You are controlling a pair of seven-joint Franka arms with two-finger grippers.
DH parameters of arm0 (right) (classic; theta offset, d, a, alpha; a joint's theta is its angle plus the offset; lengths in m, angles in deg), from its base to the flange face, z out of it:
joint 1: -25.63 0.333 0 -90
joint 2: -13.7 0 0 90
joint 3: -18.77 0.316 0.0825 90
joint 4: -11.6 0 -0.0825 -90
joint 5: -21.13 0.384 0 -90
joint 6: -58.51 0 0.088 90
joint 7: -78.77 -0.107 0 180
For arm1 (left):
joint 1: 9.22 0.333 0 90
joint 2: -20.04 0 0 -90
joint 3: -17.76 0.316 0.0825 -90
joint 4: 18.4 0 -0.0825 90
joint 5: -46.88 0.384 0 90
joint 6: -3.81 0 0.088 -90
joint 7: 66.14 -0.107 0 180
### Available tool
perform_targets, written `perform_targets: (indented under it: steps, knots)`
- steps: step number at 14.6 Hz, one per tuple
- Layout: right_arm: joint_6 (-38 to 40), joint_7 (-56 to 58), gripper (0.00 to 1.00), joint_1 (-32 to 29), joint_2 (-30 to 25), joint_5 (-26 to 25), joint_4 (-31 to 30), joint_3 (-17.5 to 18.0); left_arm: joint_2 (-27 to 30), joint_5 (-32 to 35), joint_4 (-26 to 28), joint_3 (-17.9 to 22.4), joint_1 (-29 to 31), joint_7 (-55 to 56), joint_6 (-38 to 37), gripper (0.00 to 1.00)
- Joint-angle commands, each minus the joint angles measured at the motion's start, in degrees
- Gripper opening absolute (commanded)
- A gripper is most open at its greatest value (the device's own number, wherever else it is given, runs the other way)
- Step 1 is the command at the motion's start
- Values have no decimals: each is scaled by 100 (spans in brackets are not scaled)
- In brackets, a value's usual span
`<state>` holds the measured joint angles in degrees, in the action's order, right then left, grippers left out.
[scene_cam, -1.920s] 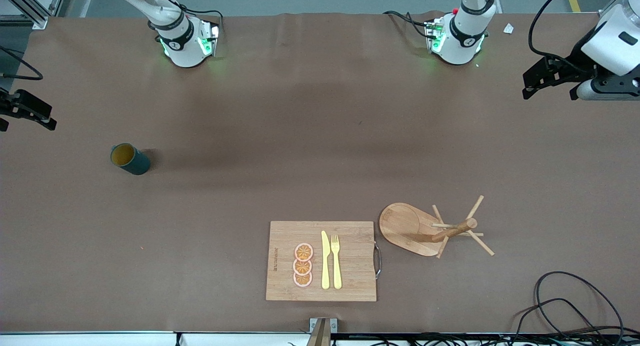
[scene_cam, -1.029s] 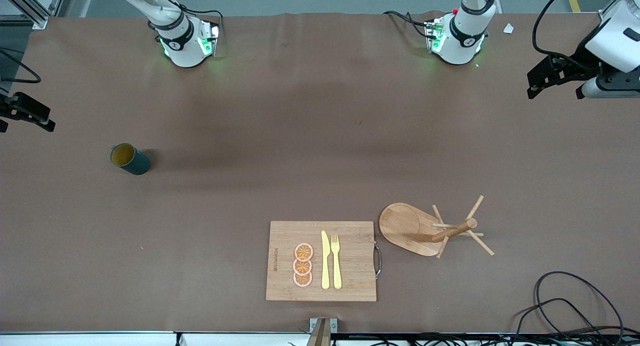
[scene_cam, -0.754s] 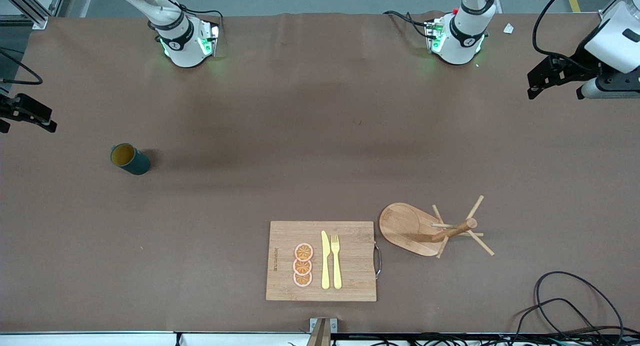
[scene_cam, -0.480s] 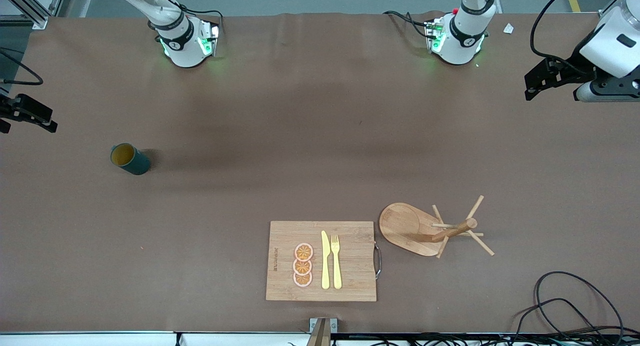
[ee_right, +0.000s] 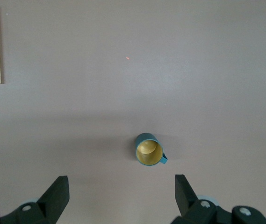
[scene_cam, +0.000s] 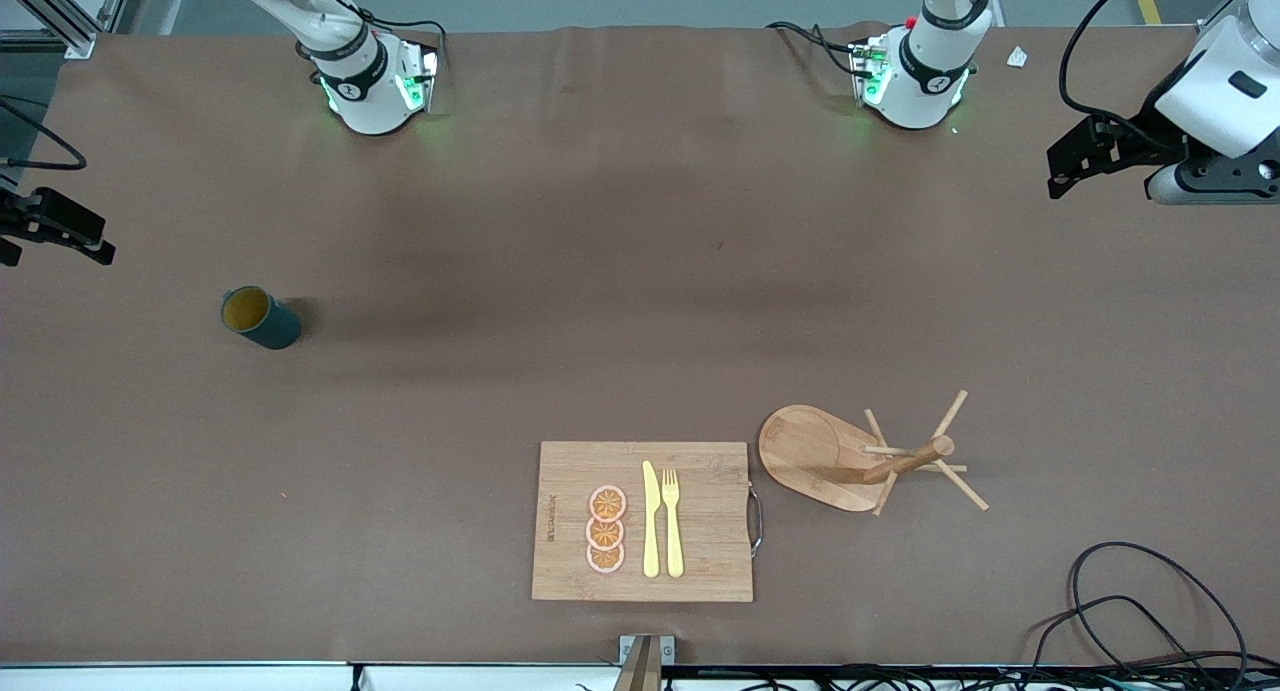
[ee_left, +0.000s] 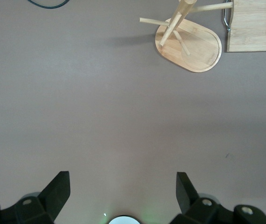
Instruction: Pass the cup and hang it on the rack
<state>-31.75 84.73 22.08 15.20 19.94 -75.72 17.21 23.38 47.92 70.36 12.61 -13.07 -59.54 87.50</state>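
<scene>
The dark teal cup (scene_cam: 258, 317) with its yellow inside stands upright toward the right arm's end of the table. In the right wrist view the cup (ee_right: 149, 150) shows from above, handle to one side, apart from my open right gripper (ee_right: 121, 190). The right gripper (scene_cam: 55, 231) hangs over that end's edge. The wooden rack (scene_cam: 860, 459) stands on its oval base toward the left arm's end, nearer the front camera. My left gripper (scene_cam: 1100, 161) hovers open over the left arm's end. In the left wrist view the rack (ee_left: 189, 37) is well away from the left gripper (ee_left: 122, 189).
A bamboo cutting board (scene_cam: 640, 521) beside the rack carries orange slices (scene_cam: 606, 529), a yellow knife (scene_cam: 651, 519) and a fork (scene_cam: 672, 521). Black cables (scene_cam: 1130, 611) lie at the near corner by the left arm's end. Both arm bases (scene_cam: 370, 81) stand along the table's back edge.
The left arm's hand has shifted slightly over its end of the table. The cup, rack and right gripper stay where they were.
</scene>
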Motion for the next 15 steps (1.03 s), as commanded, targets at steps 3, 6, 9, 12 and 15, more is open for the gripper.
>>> perform_targets:
  steps: [3,6,9,12,15]
  knots:
    - [87,19,100,-31,-62,84,-363,15,9,115,-8,-12,-10,-10,-46,100]
    - [96,19,100,-40,-106,84,-531,24,9,124,-17,-12,-36,60,-46,100]
    - [70,19,100,-40,-124,84,-654,15,9,115,-8,-21,-45,78,-46,100]
    - [-342,19,100,-40,-360,136,-1215,15,9,115,-8,-21,-71,78,-55,100]
    - [-527,19,100,-57,-571,145,-1585,6,9,115,-17,-21,-63,78,-55,100]
